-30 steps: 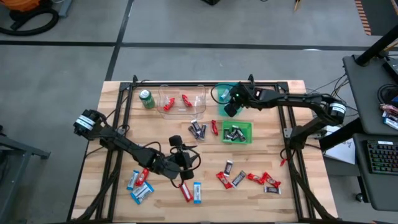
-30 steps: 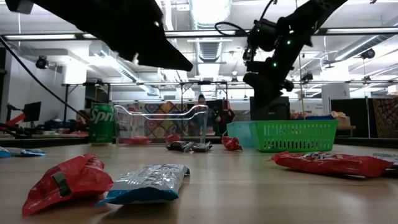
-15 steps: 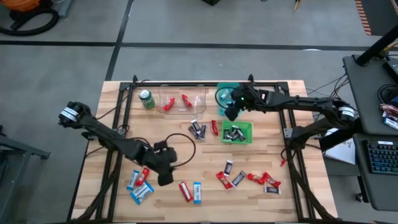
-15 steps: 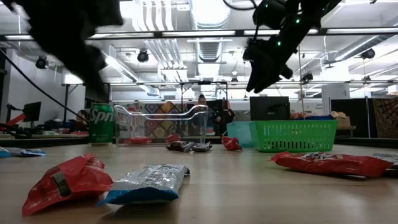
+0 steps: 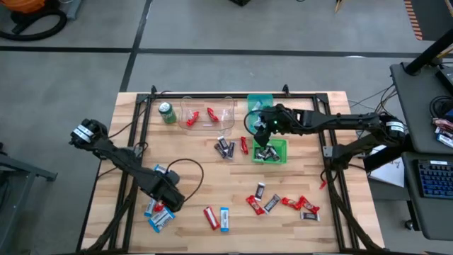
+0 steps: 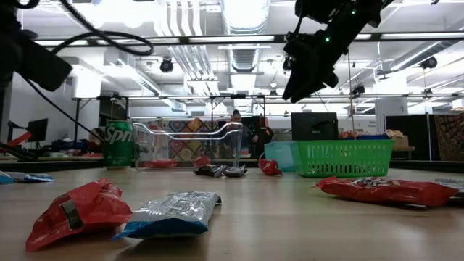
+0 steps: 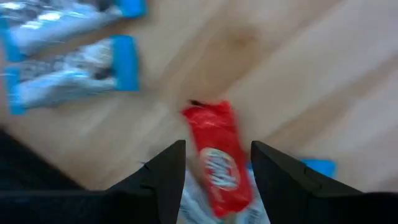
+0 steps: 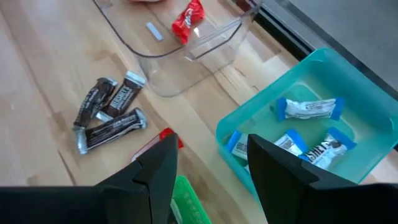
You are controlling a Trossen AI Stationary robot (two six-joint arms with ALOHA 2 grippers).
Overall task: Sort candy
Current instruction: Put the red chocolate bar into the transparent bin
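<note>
Wrapped candy lies scattered on the wooden table (image 5: 212, 177). My left gripper (image 7: 217, 171) points down, open, over the near-left cluster. Its fingers stand on either side of a red bar (image 7: 214, 158) (image 5: 161, 206) that lies flat among blue-and-white bars (image 7: 68, 84). My right gripper (image 8: 208, 168) hangs open and empty above the far-left corner of the green basket (image 5: 281, 145), which holds dark bars (image 5: 266, 151). The teal bin (image 8: 292, 93) holds blue-and-white bars (image 8: 308, 109). The clear tray (image 5: 207, 113) holds red bars (image 5: 192, 118). Dark bars (image 8: 106, 115) and a red one (image 5: 245, 145) lie beside the basket.
A green drink can (image 5: 167, 112) stands at the far left beside the clear tray. Mixed bars (image 5: 279, 204) lie near the right front, and a red and a blue one (image 5: 218, 217) at the front middle. A black frame borders the tabletop (image 5: 141, 113).
My left gripper has swung from the table's middle toward the near-left cluster and has turned until it points straight down. My right gripper has left the teal bin, has risen a little and has come toward the near edge, over the green basket.
</note>
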